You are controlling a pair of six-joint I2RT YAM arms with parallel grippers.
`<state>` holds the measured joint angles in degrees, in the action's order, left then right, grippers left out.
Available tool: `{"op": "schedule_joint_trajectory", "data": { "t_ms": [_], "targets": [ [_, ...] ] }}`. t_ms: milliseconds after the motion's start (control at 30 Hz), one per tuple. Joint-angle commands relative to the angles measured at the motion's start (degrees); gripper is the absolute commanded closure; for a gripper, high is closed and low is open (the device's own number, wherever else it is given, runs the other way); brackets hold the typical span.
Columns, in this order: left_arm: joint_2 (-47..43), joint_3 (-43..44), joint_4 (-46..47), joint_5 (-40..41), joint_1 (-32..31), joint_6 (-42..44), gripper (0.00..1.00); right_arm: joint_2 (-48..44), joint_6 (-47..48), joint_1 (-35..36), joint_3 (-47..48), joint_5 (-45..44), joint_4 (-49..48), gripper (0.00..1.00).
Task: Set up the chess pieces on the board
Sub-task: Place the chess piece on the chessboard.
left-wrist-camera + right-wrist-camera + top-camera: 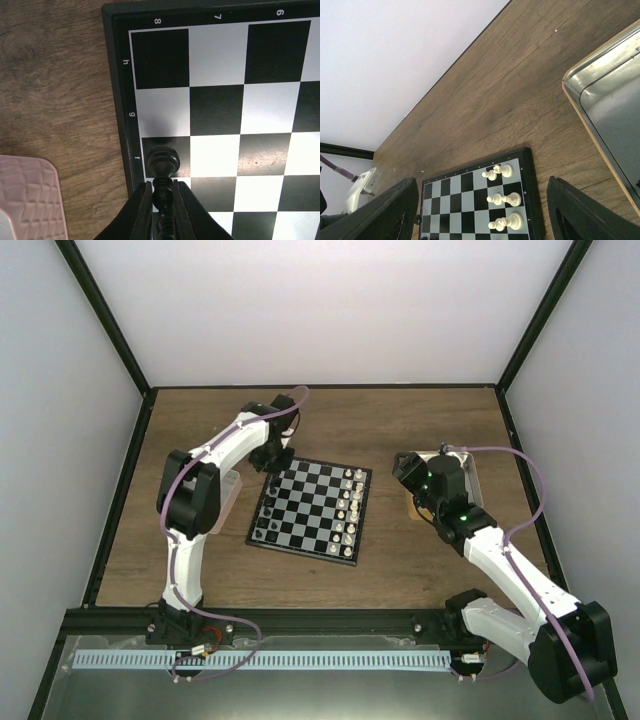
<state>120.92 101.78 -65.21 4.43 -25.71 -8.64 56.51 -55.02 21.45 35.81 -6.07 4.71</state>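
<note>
My left gripper (162, 187) is pinched narrow on a tiny black plastic chessman (160, 195), over the far left corner of the small black-and-pale-checked chessboard (305, 502). The chessman's long axis seems to run along my fingers (142, 210), pointing ahead toward the dark edge square marked f. A round black form (162, 160) sits on that square just past my fingertips. I cannot tell whether it is the held chessman's own end or a second piece. So the target lies straight ahead and below, touching or nearly so. I judge the coming move to be a small lowering and letting go, not a reach. The two edge squares beyond it, marked g and h, show bare.

My right gripper (482, 200) stands wide with nothing between its fingers. It hovers near the tan-rimmed metal tray (585, 107) on the right of the brown wooden desk (400, 430), well apart from this corner. The left arm is plainly the nearer.

Counts: one board, one tray, and one pale pink textured box (27, 200) near the board's left edge. Other black chessmen (266, 530) cluster at the board's near left, perhaps four, too small to be sure. White chessmen (352, 505) stand in two files along the right side. The right wrist view shows about six of them, and the rest are too small to count.
</note>
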Motion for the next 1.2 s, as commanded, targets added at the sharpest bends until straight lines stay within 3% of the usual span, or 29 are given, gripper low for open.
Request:
{"op": "schedule_joint_trajectory", "data": {
  "t_ms": [0, 267, 700, 1167],
  "targets": [
    [1.2, -0.5, -0.1, -0.3, 0.3, 0.9, 0.84, -0.2, 0.4, -0.5, -0.1, -1.6, 0.1, 0.28],
    [1.9, -0.4, 0.3, -1.2, 0.2, 1.1, 0.79, -0.3, 0.5, -0.5, -0.1, -1.6, 0.2, 0.28],
    [1.5, -0.7, 0.5, -1.7, 0.2, 1.3, 0.81, -0.3, 0.5, -0.5, -0.2, -1.7, 0.3, 0.28],
    [-5.6, -0.1, 5.8, -3.3, 0.2, 0.3, 0.56, -0.4, 4.0, -1.3, 1.6, -2.8, 3.0, 0.28]
  ]
}}
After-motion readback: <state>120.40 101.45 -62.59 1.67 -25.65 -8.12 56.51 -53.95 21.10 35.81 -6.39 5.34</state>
